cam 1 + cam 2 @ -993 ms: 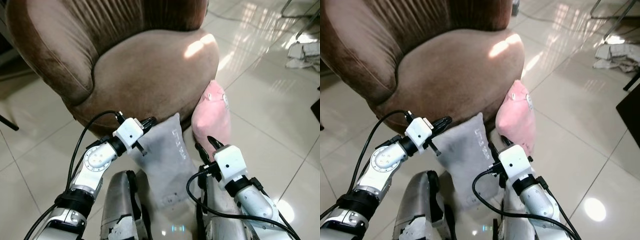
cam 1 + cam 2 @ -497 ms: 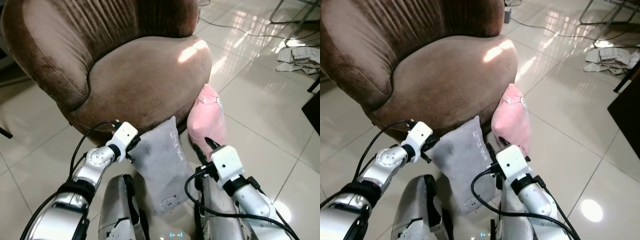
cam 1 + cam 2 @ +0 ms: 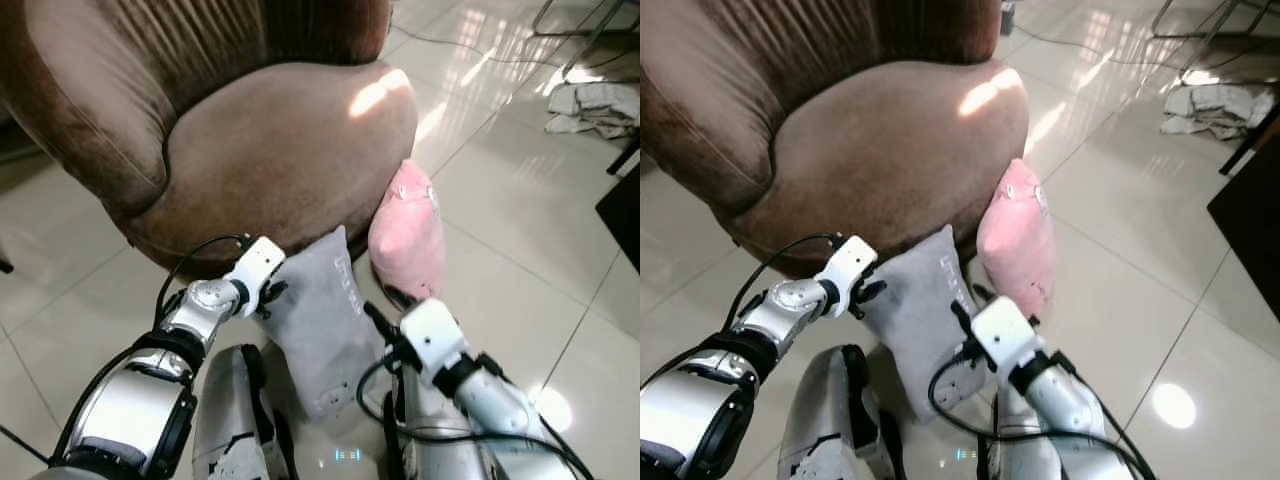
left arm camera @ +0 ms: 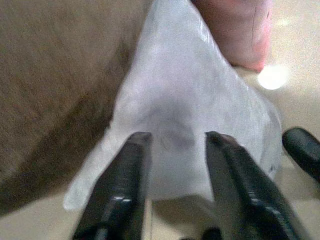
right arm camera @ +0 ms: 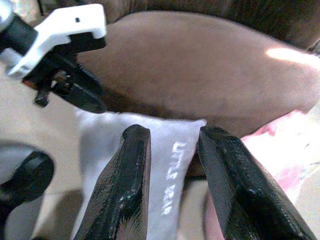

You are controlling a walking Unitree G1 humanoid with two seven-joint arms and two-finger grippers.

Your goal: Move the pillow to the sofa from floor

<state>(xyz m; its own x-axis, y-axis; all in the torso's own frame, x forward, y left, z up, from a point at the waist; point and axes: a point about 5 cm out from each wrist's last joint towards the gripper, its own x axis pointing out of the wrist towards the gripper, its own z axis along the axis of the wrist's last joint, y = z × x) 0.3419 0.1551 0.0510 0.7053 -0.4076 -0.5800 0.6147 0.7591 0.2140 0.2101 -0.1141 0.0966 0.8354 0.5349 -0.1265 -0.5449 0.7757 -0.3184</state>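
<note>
Grey pillow (image 3: 318,310) on floor against sofa (image 3: 290,150); nothing lifted yet. Left gripper (image 4: 175,145) and right gripper (image 5: 172,150) parted, empty, flanking it.

Room setting: glossy tiled floor (image 3: 520,200)
Pale tiles reflect bright window light; crumpled cloth (image 3: 592,108) lies far right, a dark furniture edge (image 3: 1250,215) beside it, cable (image 3: 440,40) trailing behind

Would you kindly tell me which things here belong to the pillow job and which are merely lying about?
Job:
grey pillow, propped on the floor
brown sofa
left claw, open at the pillow
right claw, open

Lying about:
pink pillow
crumpled cloth
cable
</note>
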